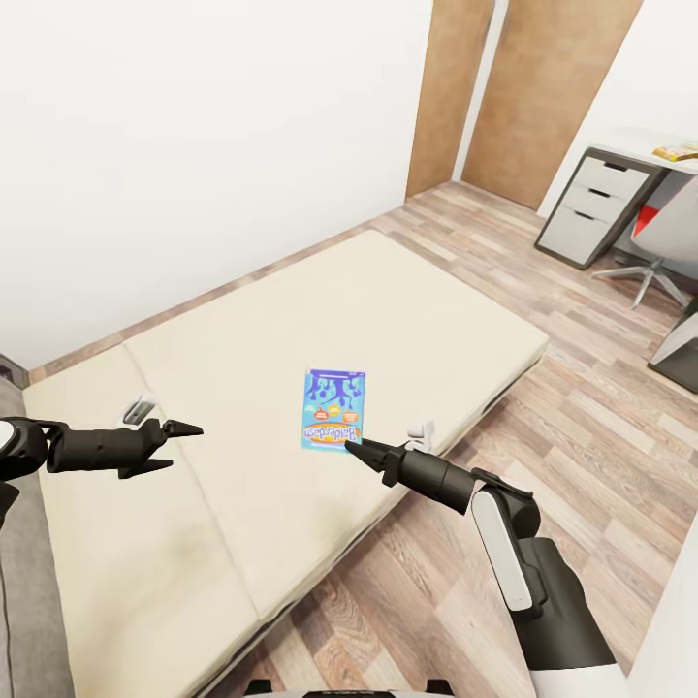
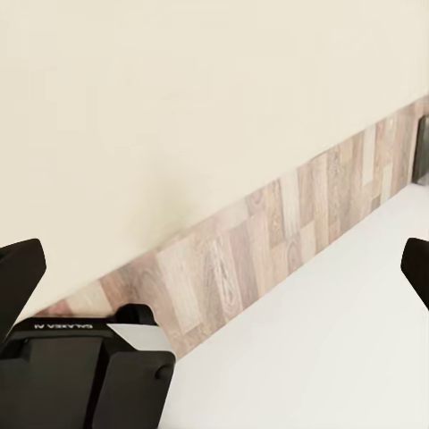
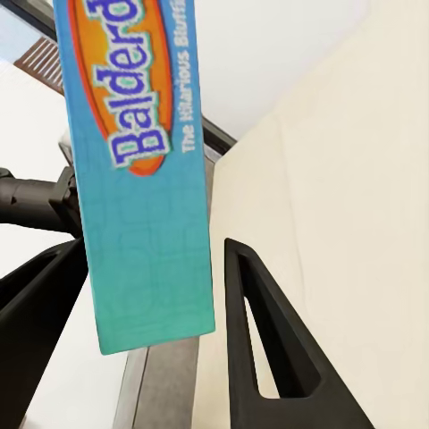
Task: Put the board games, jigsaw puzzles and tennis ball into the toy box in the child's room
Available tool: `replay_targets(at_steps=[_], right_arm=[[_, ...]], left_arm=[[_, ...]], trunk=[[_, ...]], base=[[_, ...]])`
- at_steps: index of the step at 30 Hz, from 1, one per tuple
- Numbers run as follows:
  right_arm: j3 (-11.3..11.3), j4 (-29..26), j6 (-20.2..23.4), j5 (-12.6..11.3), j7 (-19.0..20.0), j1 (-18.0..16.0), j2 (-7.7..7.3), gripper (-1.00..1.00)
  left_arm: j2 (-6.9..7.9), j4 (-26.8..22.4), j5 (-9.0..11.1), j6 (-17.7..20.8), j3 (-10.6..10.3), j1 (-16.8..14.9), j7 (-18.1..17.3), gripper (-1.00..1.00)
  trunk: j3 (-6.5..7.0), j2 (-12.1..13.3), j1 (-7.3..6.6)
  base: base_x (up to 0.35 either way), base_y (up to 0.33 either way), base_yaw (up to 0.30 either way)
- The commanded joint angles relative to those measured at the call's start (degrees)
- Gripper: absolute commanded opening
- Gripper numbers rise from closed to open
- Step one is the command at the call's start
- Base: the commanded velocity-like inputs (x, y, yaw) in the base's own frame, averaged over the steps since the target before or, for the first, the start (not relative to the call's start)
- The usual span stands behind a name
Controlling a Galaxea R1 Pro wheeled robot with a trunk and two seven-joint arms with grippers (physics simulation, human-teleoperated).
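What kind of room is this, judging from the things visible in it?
Probably a bedroom, likely a child's: a low cream bed with a blue board game held above it, a wood-plank floor, and a desk with drawers beside a chair.

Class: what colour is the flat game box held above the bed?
The flat card game box is blue, clearest in the right wrist view.

The right gripper held one blue game box (image 1: 334, 409) above the cream bed.
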Motion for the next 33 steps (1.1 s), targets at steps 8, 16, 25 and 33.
replay_targets(at_steps=[8,16,25,33], right_arm=[[0.51,-0.02,0.29,-0.19,-0.32,-0.04,0.02,-1.0],[1.07,0.06,0.2,-0.16,-0.79,-0.01,0.03,-1.0],[1.44,0.14,0.18,-0.14,-0.88,-0.03,0.05,-1.0],[1.48,0.28,0.18,-0.07,-0.9,-0.02,0.1,-1.0]], left_arm=[[0.01,-0.03,0.56,0.0,-0.12,-0.06,0.67,1.0],[0.04,-0.03,0.56,0.0,-0.03,-0.06,0.67,1.0],[0.05,-0.03,0.56,0.0,-0.03,-0.06,0.69,1.0],[0.05,-0.03,0.56,0.0,-0.02,-0.06,0.64,1.0]], trunk=[[0.44,-0.09,0.04],[0.55,-0.09,0.04],[0.88,-0.09,0.04],[1.19,-0.09,0.04]], base=[[0.0,-0.036,0.039],[0.0,-0.004,0.095],[0.0,-0.03,0.251],[0.0,-0.002,0.263]])
